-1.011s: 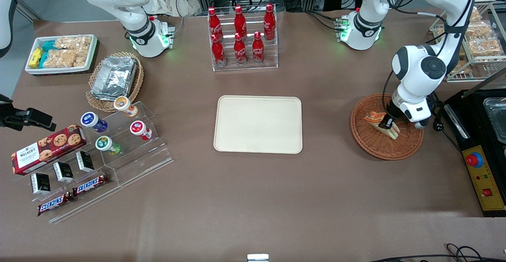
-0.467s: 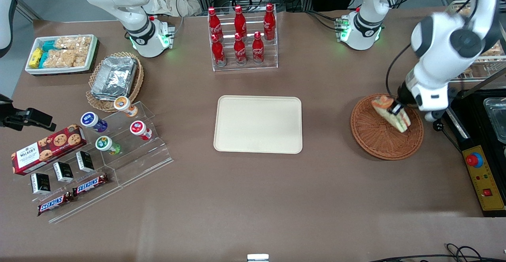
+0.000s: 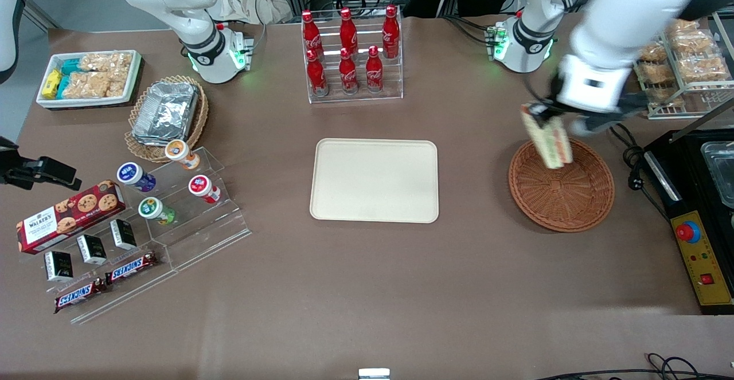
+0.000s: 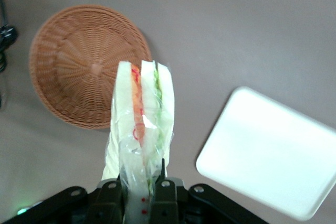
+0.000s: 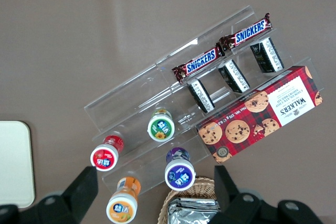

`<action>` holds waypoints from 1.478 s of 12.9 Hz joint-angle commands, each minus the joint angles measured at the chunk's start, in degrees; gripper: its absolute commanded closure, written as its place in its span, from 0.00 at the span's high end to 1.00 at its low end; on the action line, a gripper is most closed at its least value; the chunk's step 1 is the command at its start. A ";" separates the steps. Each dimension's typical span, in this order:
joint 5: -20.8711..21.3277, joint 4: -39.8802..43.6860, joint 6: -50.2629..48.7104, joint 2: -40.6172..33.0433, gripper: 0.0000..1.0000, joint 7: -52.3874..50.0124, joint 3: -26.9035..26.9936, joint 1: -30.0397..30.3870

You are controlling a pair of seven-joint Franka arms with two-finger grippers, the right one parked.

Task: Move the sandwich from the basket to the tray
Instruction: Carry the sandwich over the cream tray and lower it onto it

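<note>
My left gripper (image 3: 547, 117) is shut on the sandwich (image 3: 549, 138), a plastic-wrapped wedge of white bread with orange-red and green filling, and holds it in the air above the reddish-brown wicker basket (image 3: 585, 202), over the rim farther from the front camera. The basket has nothing in it. In the left wrist view the sandwich (image 4: 140, 114) hangs out from between the fingers (image 4: 164, 184), with the basket (image 4: 73, 61) and the cream tray (image 4: 273, 153) on the table below. The cream rectangular tray (image 3: 374, 180) lies at mid-table, toward the parked arm from the basket, with nothing on it.
A rack of red cola bottles (image 3: 351, 53) stands farther from the front camera than the tray. A wire rack of snack packets (image 3: 682, 65) and a black appliance (image 3: 702, 196) sit at the working arm's end. A clear stand with cups and snacks (image 3: 166, 196) lies toward the parked arm's end.
The gripper has lifted the sandwich out of the basket and risen, moving away from the front camera and toward the tray. The basket now has nothing in it.
</note>
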 commanded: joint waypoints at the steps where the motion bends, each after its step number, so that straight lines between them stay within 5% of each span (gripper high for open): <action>1: -1.42 1.78 -0.63 3.53 0.00 4.61 -6.51 -0.17; 4: -4.50 0.99 6.29 8.89 0.00 4.89 -11.70 -0.35; 9: -3.36 -2.42 26.82 23.04 0.00 3.66 -16.64 -2.00; 11: 1.62 -5.68 34.67 27.52 0.00 1.13 -16.64 -2.63; 14: 15.32 -6.04 37.42 33.50 0.00 -8.71 -16.47 -3.43; 17: 19.83 -6.04 40.49 36.76 0.00 -12.68 -16.38 -3.43; 18: 20.71 -5.96 40.59 37.47 0.08 -13.39 -16.21 -3.43; 19: 21.33 -5.96 40.59 37.65 0.78 -13.65 -16.12 -3.43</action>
